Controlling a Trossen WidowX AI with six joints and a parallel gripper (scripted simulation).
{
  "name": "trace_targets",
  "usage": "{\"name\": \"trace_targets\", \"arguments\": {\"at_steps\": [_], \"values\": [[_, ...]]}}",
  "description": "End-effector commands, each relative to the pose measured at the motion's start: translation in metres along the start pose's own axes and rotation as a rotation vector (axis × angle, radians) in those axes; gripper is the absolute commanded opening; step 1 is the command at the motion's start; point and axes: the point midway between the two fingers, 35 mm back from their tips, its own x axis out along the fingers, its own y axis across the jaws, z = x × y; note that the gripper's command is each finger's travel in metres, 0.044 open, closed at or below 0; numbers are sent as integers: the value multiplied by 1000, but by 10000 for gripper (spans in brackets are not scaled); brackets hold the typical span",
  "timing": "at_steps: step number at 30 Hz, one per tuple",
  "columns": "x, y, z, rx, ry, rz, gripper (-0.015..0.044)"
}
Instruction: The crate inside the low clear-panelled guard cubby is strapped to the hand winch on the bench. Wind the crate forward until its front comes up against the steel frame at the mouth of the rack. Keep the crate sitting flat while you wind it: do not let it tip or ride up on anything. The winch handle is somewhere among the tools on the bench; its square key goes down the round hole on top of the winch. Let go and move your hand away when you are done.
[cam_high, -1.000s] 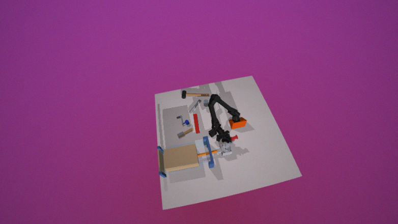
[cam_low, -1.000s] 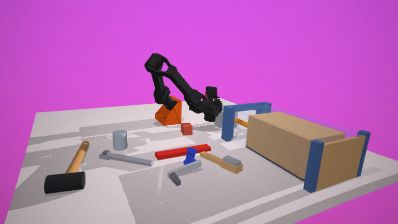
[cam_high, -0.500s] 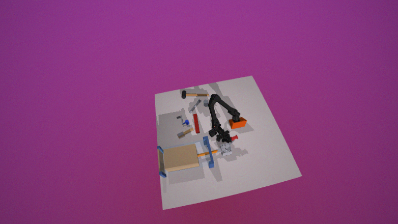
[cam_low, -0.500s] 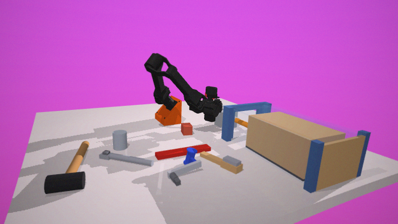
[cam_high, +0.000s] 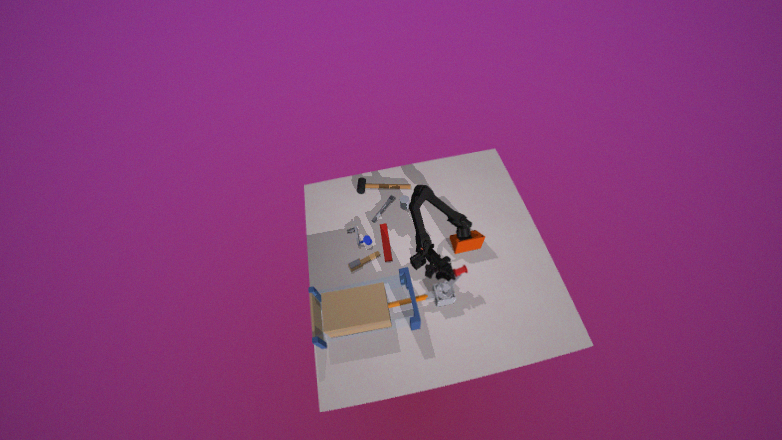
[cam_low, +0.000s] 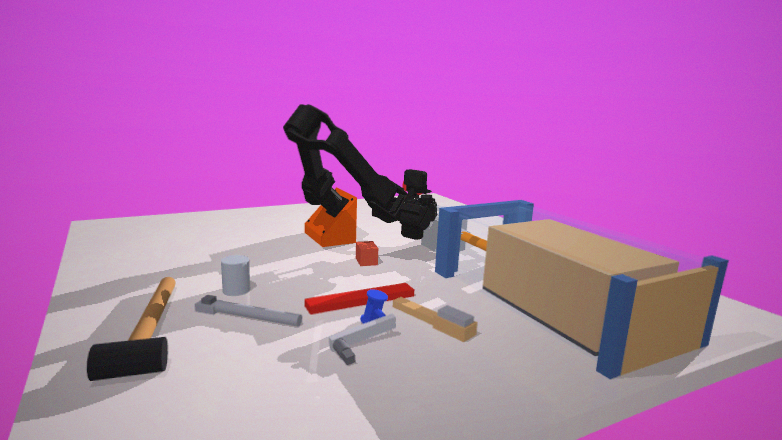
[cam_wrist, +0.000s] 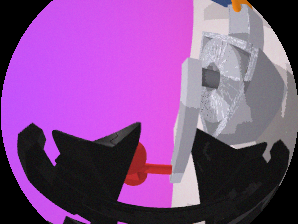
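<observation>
In the exterior view, a black-headed mallet (cam_high: 361, 185) (cam_low: 127, 358) lies at lower left, near the bench's left edge. The spare blue-knobbed crank (cam_high: 366, 240) (cam_low: 375, 305) lies lower centre, just beside a wooden brush (cam_high: 363, 261) (cam_low: 434, 320). At right, the crate (cam_high: 355, 310) (cam_low: 546, 284) sits flat, its rear panel (cam_high: 316, 317) (cam_low: 669, 317) close to the bench edge. Open room shows between the crate's front and the blue steel frame (cam_high: 413, 306) (cam_low: 447, 243); an orange strap (cam_high: 421, 299) (cam_low: 473, 240) (cam_wrist: 241, 5) crosses it.

Behind, a red bar (cam_high: 386, 243) (cam_low: 359, 298) lies near the centre. Farther back, the gripper (cam_high: 449, 273) (cam_low: 421, 216) (cam_wrist: 165, 128) is near the grey winch (cam_high: 444, 295) (cam_low: 432, 238) (cam_wrist: 265, 120), about half open, gripping nothing. In the wrist view, a grey handle (cam_wrist: 186, 117) stands between its fingers' outlines, its red knob (cam_high: 462, 269) (cam_wrist: 136, 167) partly hidden behind the left-hand finger; whether they touch, I cannot tell.
</observation>
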Motion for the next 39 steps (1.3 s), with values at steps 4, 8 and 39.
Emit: {"name": "trace_targets", "arguments": {"at_steps": [4, 8, 39], "values": [[0, 1, -1, 6, 3, 6, 240], [0, -6, 3, 0, 0, 0, 240], [0, -7, 3, 0, 0, 0, 240]]}}
